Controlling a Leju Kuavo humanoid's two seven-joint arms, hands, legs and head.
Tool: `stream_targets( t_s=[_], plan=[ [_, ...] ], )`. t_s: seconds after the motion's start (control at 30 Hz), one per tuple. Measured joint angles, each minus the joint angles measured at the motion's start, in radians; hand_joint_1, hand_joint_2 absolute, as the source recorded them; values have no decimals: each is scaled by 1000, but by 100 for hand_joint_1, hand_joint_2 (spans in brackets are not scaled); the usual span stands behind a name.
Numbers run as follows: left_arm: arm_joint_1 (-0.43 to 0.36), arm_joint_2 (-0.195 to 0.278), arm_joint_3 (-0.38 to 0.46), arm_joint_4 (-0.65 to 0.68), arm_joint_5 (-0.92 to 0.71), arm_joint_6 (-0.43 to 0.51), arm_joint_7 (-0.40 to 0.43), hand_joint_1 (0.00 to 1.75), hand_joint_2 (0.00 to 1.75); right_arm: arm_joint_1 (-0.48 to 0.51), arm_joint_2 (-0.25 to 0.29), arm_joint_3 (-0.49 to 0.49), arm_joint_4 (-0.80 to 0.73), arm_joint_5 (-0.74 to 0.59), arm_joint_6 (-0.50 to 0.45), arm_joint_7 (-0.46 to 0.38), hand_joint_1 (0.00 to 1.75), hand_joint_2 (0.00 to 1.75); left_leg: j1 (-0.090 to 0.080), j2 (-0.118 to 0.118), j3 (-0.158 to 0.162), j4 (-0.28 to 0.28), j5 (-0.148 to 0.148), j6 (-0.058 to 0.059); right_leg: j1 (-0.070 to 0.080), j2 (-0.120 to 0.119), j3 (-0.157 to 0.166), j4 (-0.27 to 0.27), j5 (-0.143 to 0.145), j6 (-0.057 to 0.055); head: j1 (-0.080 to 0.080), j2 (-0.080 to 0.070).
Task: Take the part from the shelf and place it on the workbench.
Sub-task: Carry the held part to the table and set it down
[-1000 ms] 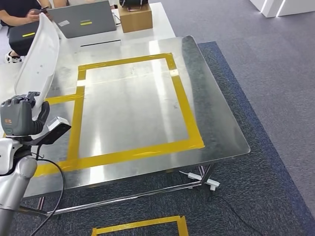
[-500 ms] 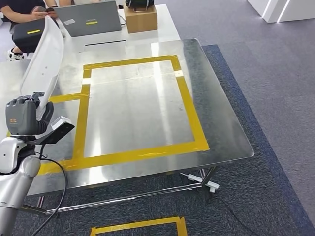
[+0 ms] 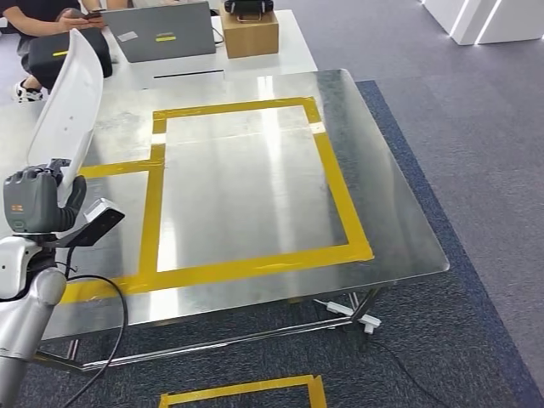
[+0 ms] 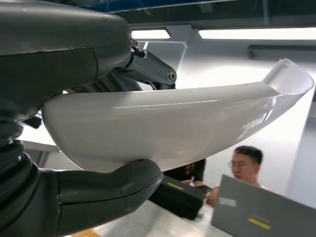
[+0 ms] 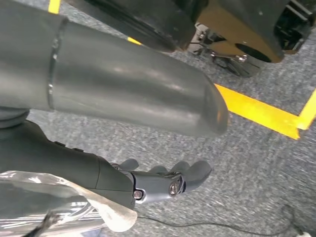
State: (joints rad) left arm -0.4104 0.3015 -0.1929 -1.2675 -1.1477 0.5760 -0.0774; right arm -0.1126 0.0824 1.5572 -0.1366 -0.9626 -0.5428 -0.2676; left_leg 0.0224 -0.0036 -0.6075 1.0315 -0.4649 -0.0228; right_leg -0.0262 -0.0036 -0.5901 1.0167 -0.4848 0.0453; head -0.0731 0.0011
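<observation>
The steel tabletop (image 3: 257,195) takes up most of the head view, a shiny sheet on a thin metal frame, marked with a square of yellow tape (image 3: 333,183) and a shorter run of tape leading off toward the robot's left. It stands on dark blue carpet (image 3: 449,340) laid over grey floor, where another piece of yellow tape (image 3: 244,389) lies close in front of the robot.

Beyond the far edge sits a white table (image 3: 282,47) carrying a grey laptop (image 3: 168,32) and a cardboard box (image 3: 251,32); a person (image 3: 45,19) sits at its left end beside a black case (image 3: 58,55).

The white curved part (image 3: 69,106) is held up in the air over the left side of the tabletop, tilted on end and clear of the surface. The left hand (image 3: 40,202) holds it by its lower end; in the left wrist view the part (image 4: 178,123) lies clamped between the thick thumb beneath and the darker fingers (image 4: 149,66) above.

The right hand (image 5: 164,182) hangs over the carpet, its fingers held loosely apart and only slightly bent, with nothing in them.
</observation>
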Motion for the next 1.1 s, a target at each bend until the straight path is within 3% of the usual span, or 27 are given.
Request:
stream_targets(
  t_s=[0.1, 0.2, 0.23, 0.27, 0.3, 0.4, 0.47, 0.57, 0.97, 1.1],
  plan=[
    [-7, 5, 0, 14, -42, -5, 27, 175, 175, 3, 0, 0, 0, -3, 0, 5, 0, 0, -3, -1, -2, -3, 6, 28, -5, -1, -19, 27, -23, 11, 5, 0],
    [-16, 9, 0, 31, -68, -13, 45, 175, 175, 4, 0, 0, 0, -4, 0, 6, 0, 0, -15, 0, -2, -4, 6, 49, 3, 2, -110, 214, -111, 3, 14, 0],
    [-16, 9, 0, 36, -71, -14, 47, 175, 175, 6, 0, 0, 0, -4, 0, 7, 0, 0, -20, 0, -3, -4, 6, 53, 8, 2, -138, 272, -128, -1, 15, 0],
    [-16, 10, 0, 41, -73, -14, 47, 175, 175, 8, 0, 0, 0, -4, 0, 7, 0, 0, -26, -1, -3, -4, 6, 55, 12, 2, -150, 293, -126, -6, 15, 0],
    [-16, 10, 0, 44, -75, -14, 48, 175, 175, 9, 0, 0, 0, -4, 0, 7, 0, 0, -31, -3, -2, -4, 6, 57, 17, 2, -142, 273, -105, -13, 15, 0],
    [-20, 12, 0, 50, -76, -15, 49, 175, 175, 8, -1, 0, 0, -4, 0, 7, 0, 0, -40, -6, -1, -2, 5, 59, 31, 6, -47, 81, -19, -40, 14, 0],
    [-23, 14, 0, 54, -76, -15, 50, 175, 175, 7, -2, 0, 1, -4, 0, 7, 0, 0, -42, -6, -5, 1, 6, 57, 36, 9, -9, 11, -4, -44, 14, 0],
    [-24, 16, -1, 61, -76, -15, 50, 175, 175, 10, -2, 0, 1, -5, 0, 8, 0, 0, -43, -6, -7, 0, 8, 57, 36, 10, -5, 3, 1, -35, 14, 0],
    [-78, 42, -14, 138, -222, -116, 164, 175, 175, 9, -3, 0, 1, -21, 0, 10, 0, 0, -42, -6, -3, -9, 14, 48, 36, 10, -4, 3, 1, -39, 14, 0],
    [-109, 44, -28, 187, -277, -218, 215, 175, 175, 9, -3, 0, 1, -28, 0, 15, 0, 0, -43, -6, -3, -9, 14, 48, 35, 10, -4, 3, 1, -40, 14, 0]
  ],
)
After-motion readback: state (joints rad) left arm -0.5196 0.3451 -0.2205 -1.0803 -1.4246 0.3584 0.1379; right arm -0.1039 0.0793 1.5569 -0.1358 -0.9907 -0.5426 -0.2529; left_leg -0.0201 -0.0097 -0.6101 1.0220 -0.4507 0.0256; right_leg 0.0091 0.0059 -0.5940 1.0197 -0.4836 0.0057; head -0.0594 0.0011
